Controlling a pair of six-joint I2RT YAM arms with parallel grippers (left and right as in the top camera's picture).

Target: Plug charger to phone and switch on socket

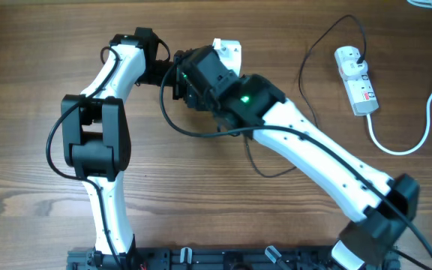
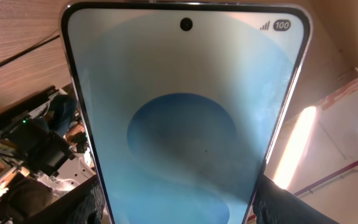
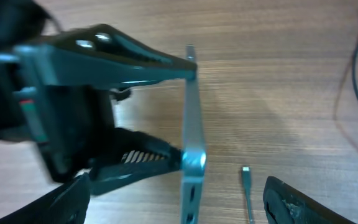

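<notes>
– Left tool (image 3: pixel 188 112): what has it got?
– It's clamped across the phone (image 2: pixel 185 124), gripping the two side edges and holding it on edge. The lit blue screen faces its own wrist camera.
– And the right tool (image 3: pixel 176 193)?
– Spread wide, gripping nothing. The charger's connector tip (image 3: pixel 246 177) shows inside its span, nearer the right-hand side and touching neither side. It looks to be lying on the desk (image 3: pixel 291 93), though I can't be sure.
– How do tip and phone sit?
– From the right wrist the phone is edge-on, a thin upright line. The tip lies just beside it, to the right and apart, with its shaft roughly parallel to that line. So the right arm is the nearer one and should take it, I'd say.
– The port?
– One dark slot shows low on that edge. Whether it's the port I can't tell.
– The socket (image 1: pixel 356 79)?
– Well apart, far out on the right arm's side, with the charger's cable (image 1: pixel 301 75) running off from it.
</notes>
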